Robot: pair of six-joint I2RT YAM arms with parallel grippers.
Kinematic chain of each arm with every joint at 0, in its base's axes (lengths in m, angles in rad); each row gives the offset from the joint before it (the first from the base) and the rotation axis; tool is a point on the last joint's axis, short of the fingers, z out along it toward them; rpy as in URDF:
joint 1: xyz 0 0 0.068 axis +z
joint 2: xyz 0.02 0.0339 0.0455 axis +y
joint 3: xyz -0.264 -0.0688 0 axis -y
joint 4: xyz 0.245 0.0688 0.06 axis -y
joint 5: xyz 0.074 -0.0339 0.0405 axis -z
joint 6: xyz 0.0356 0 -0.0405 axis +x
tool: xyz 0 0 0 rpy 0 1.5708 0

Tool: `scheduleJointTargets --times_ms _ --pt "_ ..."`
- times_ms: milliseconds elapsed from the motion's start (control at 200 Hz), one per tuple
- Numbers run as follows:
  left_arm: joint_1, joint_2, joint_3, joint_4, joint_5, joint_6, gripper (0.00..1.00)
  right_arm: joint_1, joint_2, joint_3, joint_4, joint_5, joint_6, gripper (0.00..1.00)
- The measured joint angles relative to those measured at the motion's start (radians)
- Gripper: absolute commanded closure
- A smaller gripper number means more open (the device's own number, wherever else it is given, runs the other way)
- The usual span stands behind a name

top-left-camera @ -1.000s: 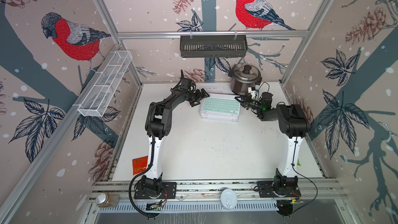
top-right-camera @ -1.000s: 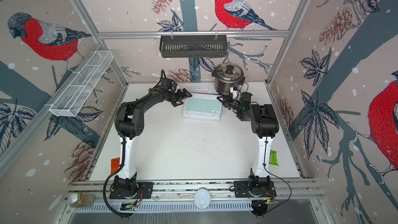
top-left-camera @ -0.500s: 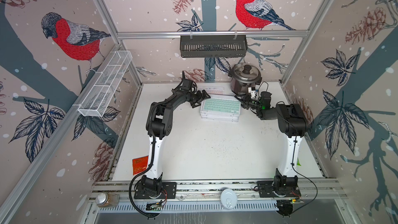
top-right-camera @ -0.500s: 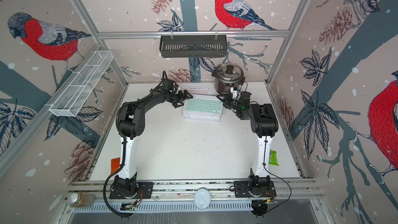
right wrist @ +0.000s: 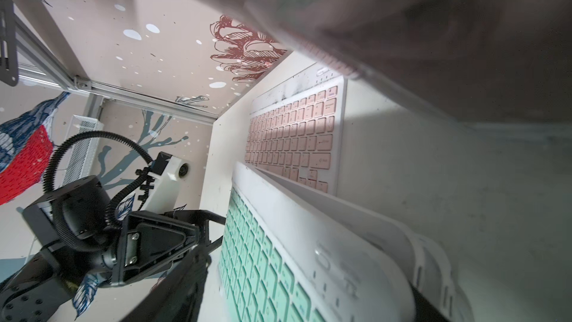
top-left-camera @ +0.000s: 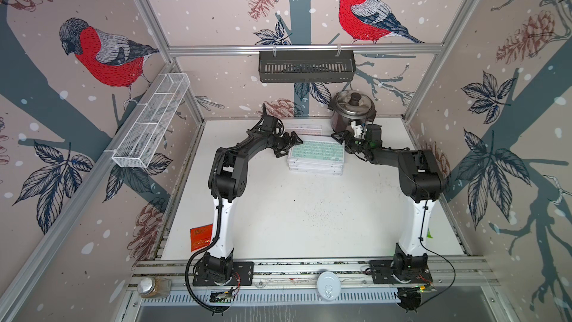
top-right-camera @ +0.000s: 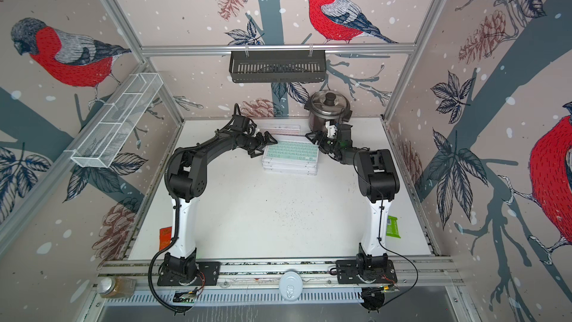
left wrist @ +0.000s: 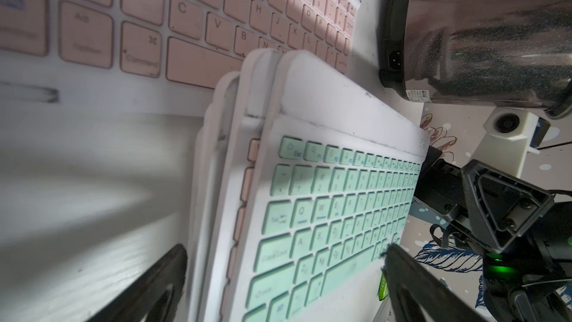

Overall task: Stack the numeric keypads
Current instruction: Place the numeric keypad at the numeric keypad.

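Observation:
A stack of numeric keypads [top-left-camera: 315, 167] lies at the back middle of the table, and a mint-green keypad [top-left-camera: 317, 151] [top-right-camera: 291, 153] is the top one. A pink keypad [top-left-camera: 305, 130] [left wrist: 198, 26] lies flat behind the stack by the back wall. My left gripper [top-left-camera: 289, 147] [left wrist: 284, 286] is open at the stack's left end, its fingers [left wrist: 161, 283] wide apart on either side of the mint keypad's [left wrist: 325, 212] short edge. At the stack's right end my right gripper [top-left-camera: 344, 143] [right wrist: 297, 302] is open. The mint keypad [right wrist: 278, 258] lies between its spread fingers [right wrist: 176, 286].
A steel cooker pot [top-left-camera: 351, 111] stands just behind my right gripper. A black shelf basket [top-left-camera: 306, 66] hangs on the back wall, a white wire basket [top-left-camera: 151, 119] on the left wall. A red packet [top-left-camera: 201, 236], a green packet [top-right-camera: 392, 226] and a jar [top-left-camera: 153, 286] lie near the front.
My right gripper has opened wide and no longer clamps the mint keypad, which now rests on the stack. The left arm has barely moved.

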Motion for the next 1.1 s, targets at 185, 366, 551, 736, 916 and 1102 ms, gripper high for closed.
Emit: scheduleJointTargets --times_ms 185,366,551,736,916,1102 --pt "-0.001 -0.004 0.000 0.003 0.000 0.000 0.01 0.023 -0.001 0.066 -0.129 0.079 -0.084 0.16" --pt "-0.003 -0.004 -0.001 0.003 0.000 0.000 0.01 0.038 -0.001 0.122 -0.243 0.151 -0.156 0.14" --pt "-0.009 -0.005 -0.001 0.002 -0.005 -0.002 0.01 0.048 -0.011 0.132 -0.288 0.214 -0.208 0.11" --pt "-0.014 -0.006 0.000 0.000 -0.007 -0.003 0.01 0.064 -0.031 0.124 -0.316 0.284 -0.238 0.08" --pt "-0.017 -0.019 -0.011 -0.001 -0.015 -0.003 0.01 0.064 -0.049 0.092 -0.301 0.309 -0.259 0.05" --pt "-0.018 -0.033 -0.034 -0.001 -0.015 -0.003 0.01 0.070 -0.052 0.057 -0.392 0.354 -0.257 0.02"
